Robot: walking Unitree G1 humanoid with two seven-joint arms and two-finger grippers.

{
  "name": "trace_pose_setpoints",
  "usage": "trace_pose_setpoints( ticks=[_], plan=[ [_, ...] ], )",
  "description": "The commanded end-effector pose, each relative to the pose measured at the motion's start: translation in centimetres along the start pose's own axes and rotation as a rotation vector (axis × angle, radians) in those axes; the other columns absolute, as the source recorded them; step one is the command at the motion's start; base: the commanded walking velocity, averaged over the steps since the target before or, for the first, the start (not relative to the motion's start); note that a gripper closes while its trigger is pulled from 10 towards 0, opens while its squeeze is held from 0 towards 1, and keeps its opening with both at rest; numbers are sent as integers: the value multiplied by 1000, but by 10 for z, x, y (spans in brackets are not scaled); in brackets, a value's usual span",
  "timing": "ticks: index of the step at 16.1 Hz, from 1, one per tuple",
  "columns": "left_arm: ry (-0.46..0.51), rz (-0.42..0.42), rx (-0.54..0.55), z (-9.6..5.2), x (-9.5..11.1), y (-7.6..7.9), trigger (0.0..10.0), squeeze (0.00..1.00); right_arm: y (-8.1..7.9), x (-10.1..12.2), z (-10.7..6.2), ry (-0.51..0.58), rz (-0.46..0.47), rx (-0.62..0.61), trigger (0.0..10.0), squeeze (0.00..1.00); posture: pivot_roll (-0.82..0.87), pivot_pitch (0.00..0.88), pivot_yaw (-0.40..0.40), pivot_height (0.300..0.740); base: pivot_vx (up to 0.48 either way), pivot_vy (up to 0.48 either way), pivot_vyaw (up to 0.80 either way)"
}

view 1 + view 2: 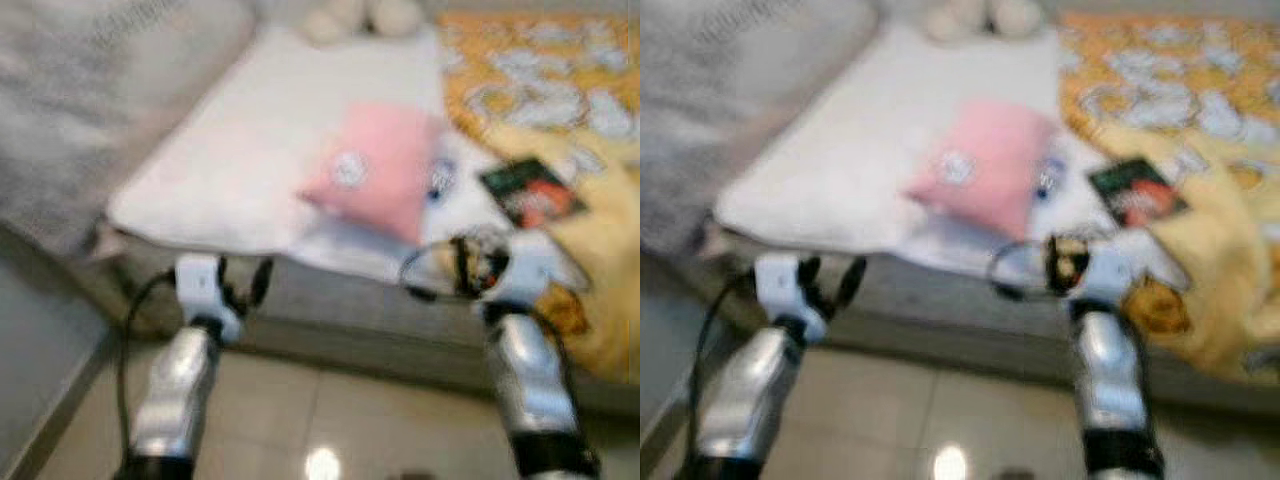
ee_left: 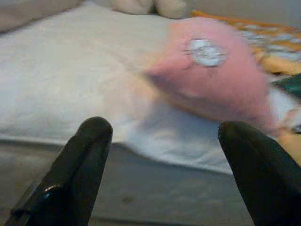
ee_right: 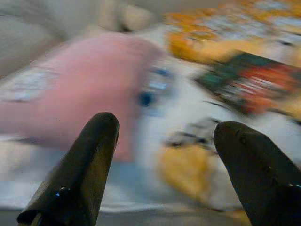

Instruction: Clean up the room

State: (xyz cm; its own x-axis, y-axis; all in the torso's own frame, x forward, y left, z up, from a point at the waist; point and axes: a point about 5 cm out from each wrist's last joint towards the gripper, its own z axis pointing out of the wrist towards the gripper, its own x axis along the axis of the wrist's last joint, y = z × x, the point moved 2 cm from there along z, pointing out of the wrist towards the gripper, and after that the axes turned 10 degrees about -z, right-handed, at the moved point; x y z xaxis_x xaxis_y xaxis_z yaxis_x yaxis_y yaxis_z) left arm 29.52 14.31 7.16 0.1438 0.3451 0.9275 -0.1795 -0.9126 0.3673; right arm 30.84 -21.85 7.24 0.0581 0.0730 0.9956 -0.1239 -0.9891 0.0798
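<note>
Your pink pillow (image 1: 375, 170) lies on the bed (image 1: 330, 320), resting on a white blanket (image 1: 230, 170) near the front edge, with a small round pale patch on its top face. Everything is blurred, so finer detail on it cannot be made out. Just beside the pillow, toward your right, sits a dark green and red book or packet (image 1: 533, 192), lying flat where the white blanket meets a yellow and orange patterned quilt (image 1: 560, 90). The quilt covers the right part of the bed and hangs over its front edge. At the far end of the white blanket you see a pale, rounded plush shape (image 1: 362, 17).

Your left hand (image 1: 245, 288) hangs in front of the bed's edge, below the white blanket, its two black fingers (image 2: 80, 169) spread apart with nothing between them. Your right hand (image 3: 164, 169) is raised at the bed's edge, pointing at the spot between pillow and packet, its fingers likewise spread wide and empty. Pale floor tiles (image 1: 330, 420) lie under both silver arms.
</note>
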Motion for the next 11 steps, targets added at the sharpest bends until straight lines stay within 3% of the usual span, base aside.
trace_pose_setpoints(
  ticks=[1,3,6,10,11],
  plan=[
    [4,14,53,-5,2,-14,10000,0,-12,4,3,16,22,30,10000,0,-133,0,87,740,0,0,0],
    [51,-13,113,-1,14,-21,10000,0,-17,2,4,7,14,41,10000,0,-125,0,84,740,0,0,0],
    [63,51,92,1,21,-19,10000,0,-28,1,6,-7,-44,110,10000,0,-121,0,90,740,0,0,-198],
    [64,63,80,1,22,-15,10000,0,-33,4,5,10,-50,131,10000,0,-122,0,92,740,0,457,-680],
    [55,78,76,2,20,-13,10000,0,-31,4,5,14,-53,125,10000,0,-123,0,93,740,0,469,0]
  ],
)
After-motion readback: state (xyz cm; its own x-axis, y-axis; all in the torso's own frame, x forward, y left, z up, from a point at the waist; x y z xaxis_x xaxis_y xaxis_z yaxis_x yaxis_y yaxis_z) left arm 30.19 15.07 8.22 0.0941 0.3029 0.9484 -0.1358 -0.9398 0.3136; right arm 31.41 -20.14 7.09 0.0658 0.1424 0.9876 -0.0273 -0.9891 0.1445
